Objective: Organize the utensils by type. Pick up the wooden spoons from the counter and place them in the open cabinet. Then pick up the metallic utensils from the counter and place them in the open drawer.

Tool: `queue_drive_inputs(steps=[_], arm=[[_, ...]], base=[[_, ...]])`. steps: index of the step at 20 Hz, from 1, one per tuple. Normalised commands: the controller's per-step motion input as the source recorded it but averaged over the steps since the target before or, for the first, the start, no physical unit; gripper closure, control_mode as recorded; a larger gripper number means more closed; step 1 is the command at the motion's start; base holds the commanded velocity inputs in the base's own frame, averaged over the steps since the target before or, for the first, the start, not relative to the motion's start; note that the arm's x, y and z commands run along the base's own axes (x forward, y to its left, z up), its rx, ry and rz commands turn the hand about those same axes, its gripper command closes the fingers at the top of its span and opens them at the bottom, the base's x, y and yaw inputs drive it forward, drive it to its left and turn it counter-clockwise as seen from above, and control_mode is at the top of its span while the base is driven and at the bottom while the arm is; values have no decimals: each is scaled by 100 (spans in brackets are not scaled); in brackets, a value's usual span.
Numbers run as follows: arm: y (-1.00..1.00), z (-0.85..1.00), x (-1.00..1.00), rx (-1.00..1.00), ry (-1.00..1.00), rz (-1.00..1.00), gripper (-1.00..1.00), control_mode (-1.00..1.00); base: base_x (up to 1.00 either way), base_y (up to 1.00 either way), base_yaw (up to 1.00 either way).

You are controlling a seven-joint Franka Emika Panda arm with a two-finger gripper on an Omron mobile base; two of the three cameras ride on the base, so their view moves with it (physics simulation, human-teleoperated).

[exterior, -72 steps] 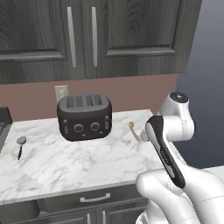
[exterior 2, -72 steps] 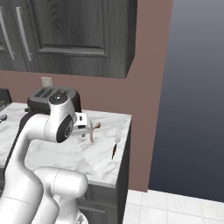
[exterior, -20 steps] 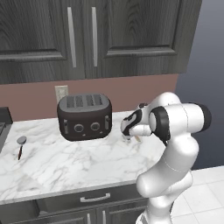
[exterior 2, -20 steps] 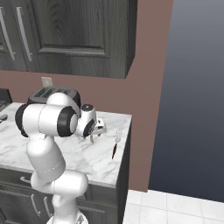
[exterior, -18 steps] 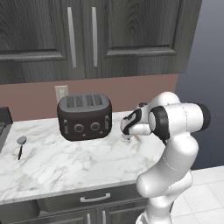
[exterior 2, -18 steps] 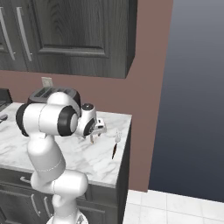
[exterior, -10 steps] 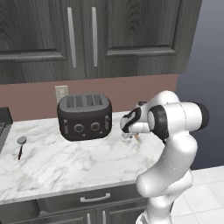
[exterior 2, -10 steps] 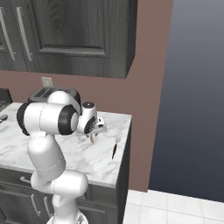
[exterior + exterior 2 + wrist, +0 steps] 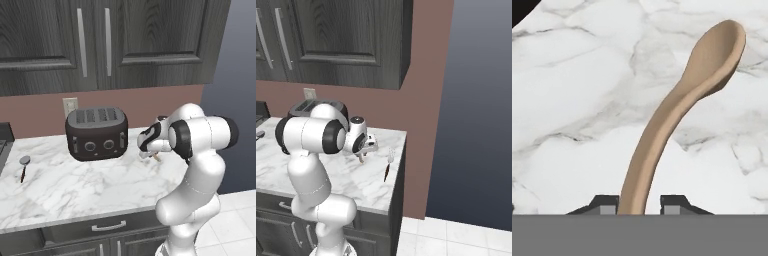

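Upper cabinets (image 9: 100,45) shut, contents unseen. Wooden spoon (image 9: 677,110): pale tan, curved handle, oval bowl, on marble bench (image 9: 75,185) right of toaster (image 9: 96,133). Claw (image 9: 639,206) brackets its handle; grip uncertain.

The slim, curved, pale tan wooden spoon (image 9: 677,105) is showing a smooth matt finish without visible grain. Beneath it, the white marble-look counter (image 9: 572,100) with grey veins is looking polished and even. The dark grey toaster (image 9: 96,133) is giving a dull satin sheen, and the dark wood-grain upper cabinets (image 9: 150,40) are carrying brushed grey metal handles.
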Motion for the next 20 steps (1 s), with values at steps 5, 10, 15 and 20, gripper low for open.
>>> queue_drive_inputs(steps=[5,10,15,20], arm=[[-4,2,-26,0,-3,8,100,-100],[-3,60,-48,0,-17,9,100,-100],[0,86,-32,0,-13,11,100,-100],[0,86,-23,0,-9,11,100,-100]], base=[[0,0,0],[0,0,0],[0,0,0],[0,0,0]])
